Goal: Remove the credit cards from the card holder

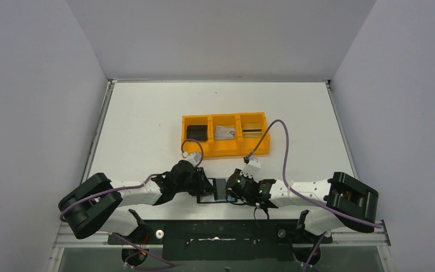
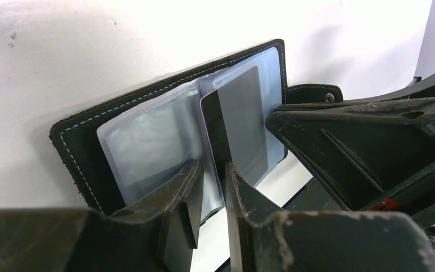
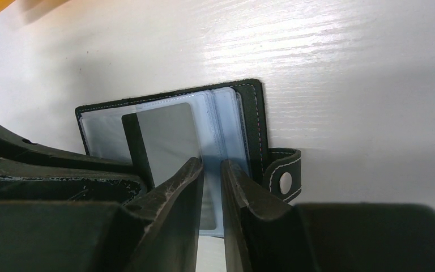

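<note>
The card holder [image 1: 220,190] lies open on the white table near the front edge, black leather [image 2: 76,141] with blue-grey plastic pockets. A grey card with a dark stripe [image 2: 243,124] stands in a pocket; it also shows in the right wrist view [image 3: 167,133]. My left gripper [image 2: 212,167] is closed to a narrow slit on this card's lower end and its pocket. My right gripper [image 3: 212,164] is closed to a slit on a pocket leaf of the card holder [image 3: 255,113], beside its tab [image 3: 283,173]. A silvery card [image 1: 224,133] and a gold card [image 1: 253,131] lie in the tray.
The orange three-compartment tray [image 1: 225,153] stands just beyond the grippers, with a small black block [image 1: 196,132] in its left compartment. Both grippers [image 1: 207,186] [image 1: 233,190] meet head-on over the card holder. Grey walls enclose the table on three sides.
</note>
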Controlling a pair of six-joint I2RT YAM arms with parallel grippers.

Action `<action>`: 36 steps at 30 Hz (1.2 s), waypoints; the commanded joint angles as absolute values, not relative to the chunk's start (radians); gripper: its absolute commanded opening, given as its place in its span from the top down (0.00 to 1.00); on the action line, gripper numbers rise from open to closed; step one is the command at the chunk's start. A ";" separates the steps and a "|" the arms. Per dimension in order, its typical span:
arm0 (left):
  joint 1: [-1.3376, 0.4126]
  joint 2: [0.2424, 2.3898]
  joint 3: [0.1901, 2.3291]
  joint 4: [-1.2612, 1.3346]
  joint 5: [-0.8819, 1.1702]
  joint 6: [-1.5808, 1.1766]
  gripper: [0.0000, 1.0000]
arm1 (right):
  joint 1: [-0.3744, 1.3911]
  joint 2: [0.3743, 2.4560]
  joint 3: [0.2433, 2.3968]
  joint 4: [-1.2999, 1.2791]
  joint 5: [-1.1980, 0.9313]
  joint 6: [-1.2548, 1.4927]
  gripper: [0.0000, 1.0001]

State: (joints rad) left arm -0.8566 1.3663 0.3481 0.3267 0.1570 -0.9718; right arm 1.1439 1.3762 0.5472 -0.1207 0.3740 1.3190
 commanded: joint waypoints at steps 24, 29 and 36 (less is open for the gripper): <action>-0.861 1.365 0.359 0.329 0.181 -0.936 0.97 | 1.144 1.342 0.568 -0.193 0.405 1.304 0.86; -0.860 1.362 0.369 0.299 0.176 -0.921 1.00 | 1.141 1.326 0.594 -0.262 0.418 1.281 0.92; -0.859 1.345 0.377 0.271 0.168 -0.910 1.00 | 1.157 1.252 0.602 -0.212 0.414 1.195 0.91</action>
